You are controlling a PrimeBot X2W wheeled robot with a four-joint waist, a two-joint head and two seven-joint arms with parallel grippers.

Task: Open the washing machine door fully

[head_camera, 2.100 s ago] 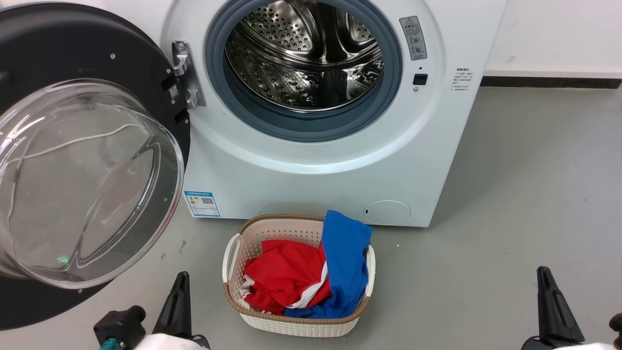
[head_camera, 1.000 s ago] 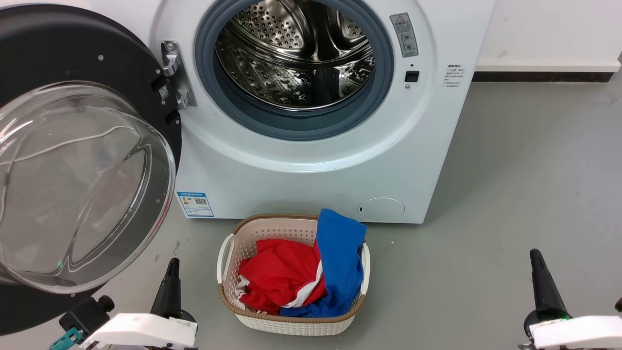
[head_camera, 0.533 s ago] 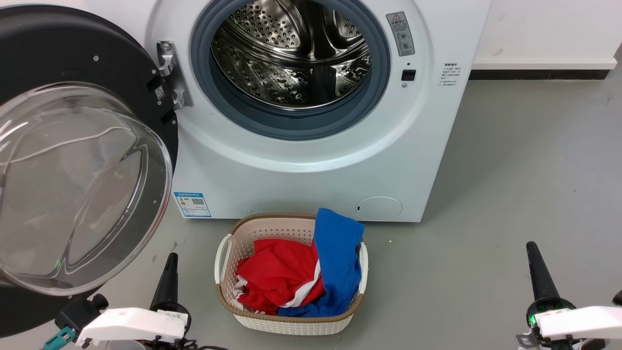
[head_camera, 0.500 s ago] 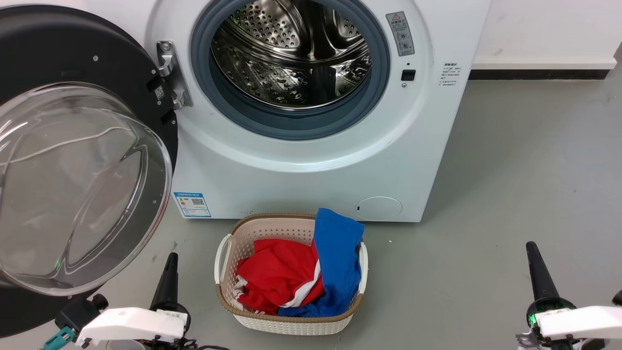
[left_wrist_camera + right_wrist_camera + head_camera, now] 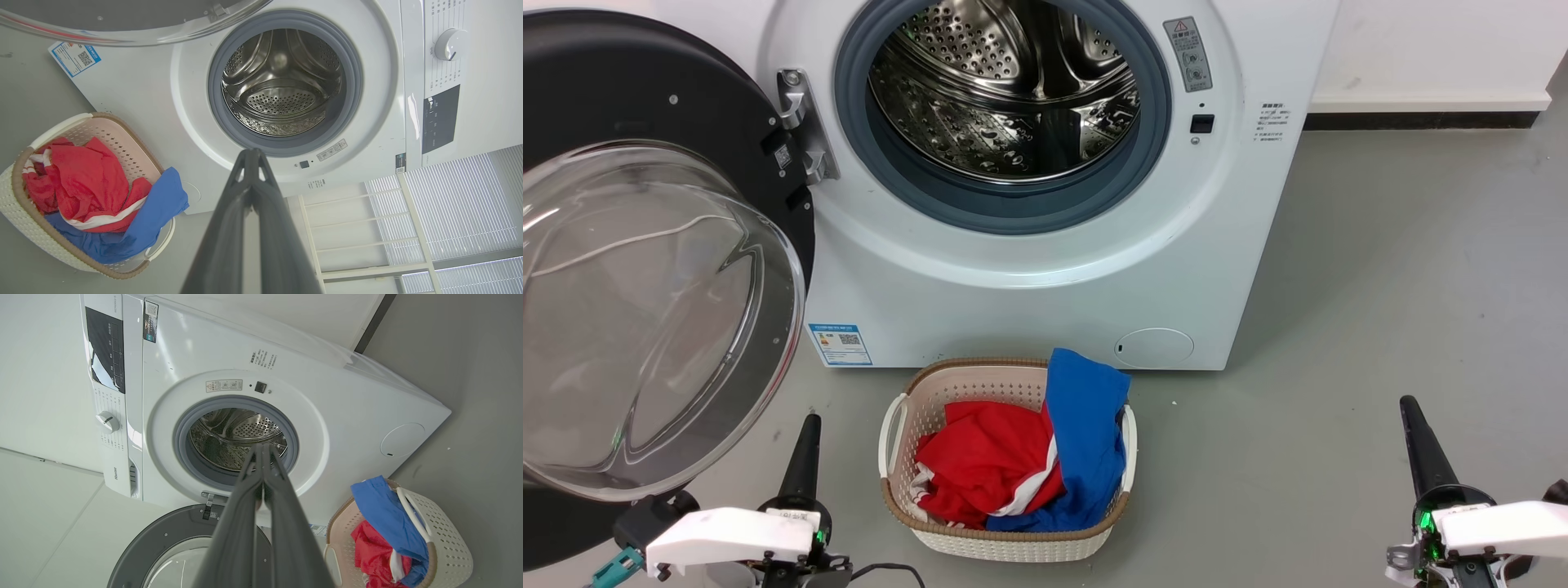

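The washing machine door (image 5: 645, 106) stands swung wide to the left on its metal hinge (image 5: 796, 122), its clear glass bowl (image 5: 645, 318) bulging toward me; its black rim also shows in the right wrist view (image 5: 163, 539). The steel drum opening (image 5: 1005, 90) is uncovered. My left gripper (image 5: 805, 449) sits low at the lower left, just right of the door's bottom edge and apart from it, shut with nothing held. My right gripper (image 5: 1417, 441) is at the lower right over bare floor, also shut and empty. Both wrist views show the fingertips (image 5: 251, 157) (image 5: 261, 451) pressed together.
A cream laundry basket (image 5: 898, 441) with red and blue clothes (image 5: 1029, 457) stands on the grey floor in front of the washer, between my grippers. A small round white filter cover (image 5: 1153, 347) is low on the washer front. A white wall with a dark skirting runs behind at right.
The camera has shifted, so the whole scene slid left and more of both arms shows. The door has kept its wide-open pose and both grippers stay shut.
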